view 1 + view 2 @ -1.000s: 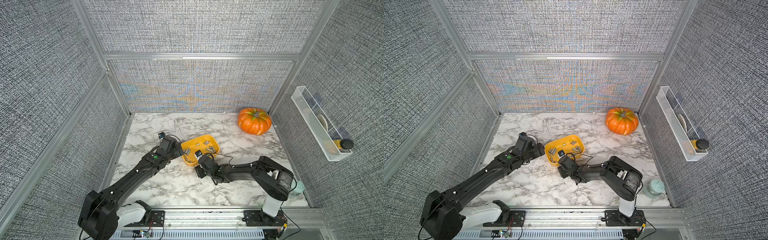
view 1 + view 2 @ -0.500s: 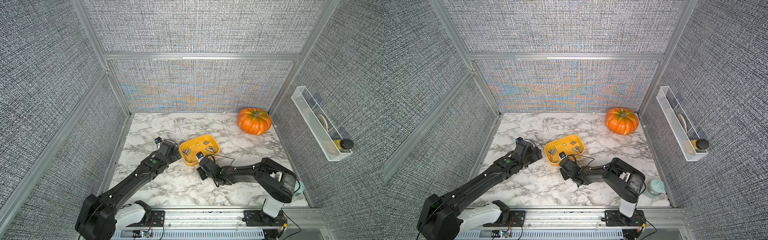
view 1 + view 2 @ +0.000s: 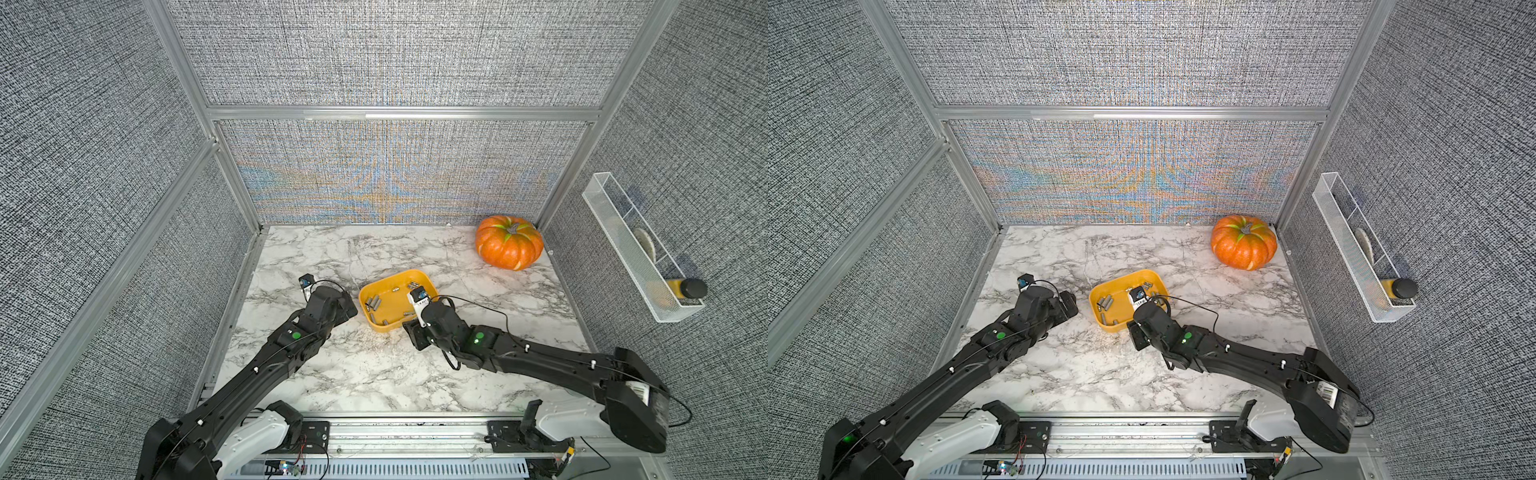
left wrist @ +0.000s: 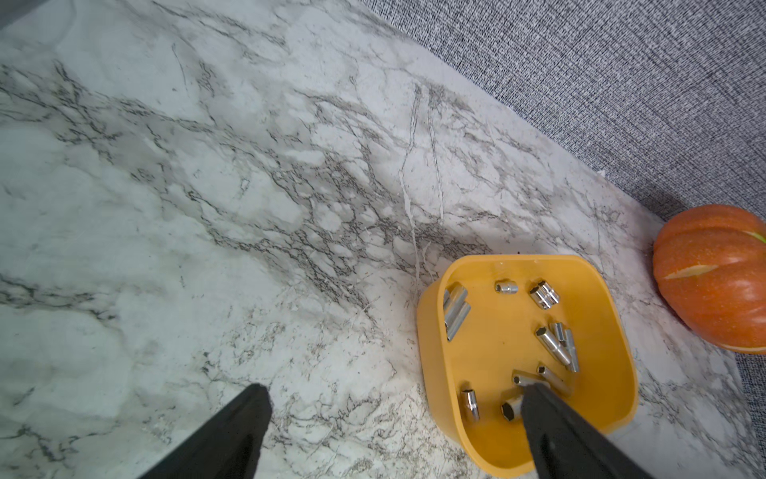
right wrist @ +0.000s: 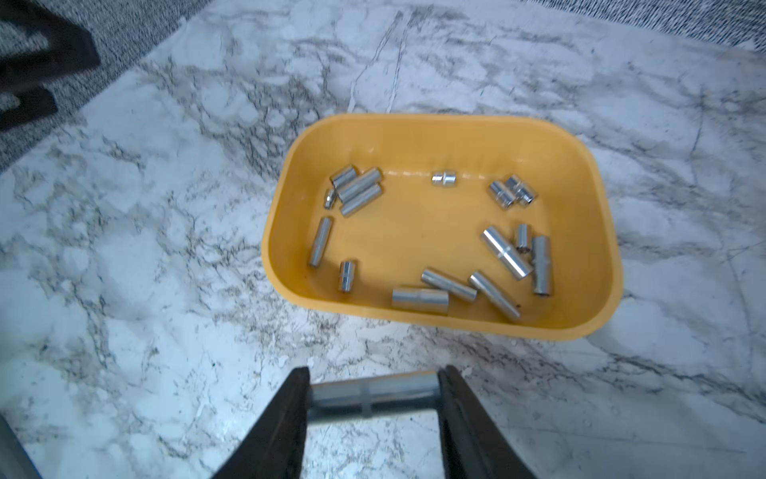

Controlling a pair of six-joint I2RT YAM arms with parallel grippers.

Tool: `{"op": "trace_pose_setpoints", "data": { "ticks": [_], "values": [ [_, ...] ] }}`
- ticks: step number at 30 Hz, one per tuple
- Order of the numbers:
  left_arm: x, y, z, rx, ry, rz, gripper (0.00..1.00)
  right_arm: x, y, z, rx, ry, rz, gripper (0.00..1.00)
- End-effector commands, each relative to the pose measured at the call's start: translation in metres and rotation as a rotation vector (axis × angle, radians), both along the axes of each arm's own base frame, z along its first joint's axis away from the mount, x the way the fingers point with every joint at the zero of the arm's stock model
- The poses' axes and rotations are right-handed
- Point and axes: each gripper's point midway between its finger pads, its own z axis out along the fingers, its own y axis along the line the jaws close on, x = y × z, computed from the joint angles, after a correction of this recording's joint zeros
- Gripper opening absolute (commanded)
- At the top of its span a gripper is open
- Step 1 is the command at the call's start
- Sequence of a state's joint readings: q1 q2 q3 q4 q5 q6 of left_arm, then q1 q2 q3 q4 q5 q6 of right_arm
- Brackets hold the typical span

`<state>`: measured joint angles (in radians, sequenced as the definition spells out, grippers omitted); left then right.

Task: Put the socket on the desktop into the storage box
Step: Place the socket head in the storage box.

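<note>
The left arm (image 3: pixel 266 365) stretches low from its base at the near left, angled toward the far right, and the left hand (image 4: pixel 396 390) at its end has its two black fingers (image 4: pixel 232 431) spread wide with nothing between them. The right arm (image 3: pixel 540 357) runs low from its base at the near right toward the left, its wrist tipped downward at the scene's middle. The right hand (image 5: pixel 375 375) grips a metal socket (image 5: pixel 373 398) end to end between its two fingers, held crosswise in the grip.
</note>
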<state>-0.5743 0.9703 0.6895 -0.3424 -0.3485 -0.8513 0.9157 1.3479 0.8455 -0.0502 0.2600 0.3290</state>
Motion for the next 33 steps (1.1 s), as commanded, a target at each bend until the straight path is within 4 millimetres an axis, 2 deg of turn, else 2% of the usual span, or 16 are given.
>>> {"op": "trace_pose_setpoints", "data": {
  "ticks": [1,6,9,11,14,18,22,25,28,33],
  "values": [
    [0.007,0.015,0.015,0.056,-0.107,0.051,1.0,0.024,-0.004,0.001,0.03,0.024,-0.051,0.42],
    [0.004,0.047,0.015,0.108,-0.185,0.198,1.0,0.073,0.004,-0.024,0.035,0.11,-0.096,0.42],
    [0.003,0.059,0.016,0.131,-0.236,0.251,1.0,0.09,0.015,-0.041,0.026,0.145,-0.09,0.43],
    [0.002,0.063,0.015,0.146,-0.268,0.257,1.0,0.098,0.02,-0.051,0.016,0.163,-0.087,0.45],
    [-0.002,0.069,0.013,0.161,-0.299,0.269,1.0,0.105,0.027,-0.064,0.011,0.192,-0.086,0.53],
    [-0.007,0.079,0.006,0.222,-0.303,0.289,1.0,0.106,0.032,-0.068,0.031,0.208,-0.086,0.65],
    [-0.005,0.083,0.003,0.298,-0.301,0.275,1.0,0.105,0.028,-0.053,0.059,0.182,-0.103,0.78],
    [-0.002,0.087,0.005,0.367,-0.296,0.276,1.0,0.101,0.017,-0.029,0.08,0.137,-0.127,0.8],
    [0.009,0.088,0.008,0.429,-0.323,0.241,1.0,0.093,-0.003,0.003,0.131,0.057,-0.173,0.81],
    [0.029,0.106,0.005,0.493,-0.312,0.241,1.0,0.076,-0.052,0.061,0.183,-0.141,-0.265,0.82]
  ]
}}
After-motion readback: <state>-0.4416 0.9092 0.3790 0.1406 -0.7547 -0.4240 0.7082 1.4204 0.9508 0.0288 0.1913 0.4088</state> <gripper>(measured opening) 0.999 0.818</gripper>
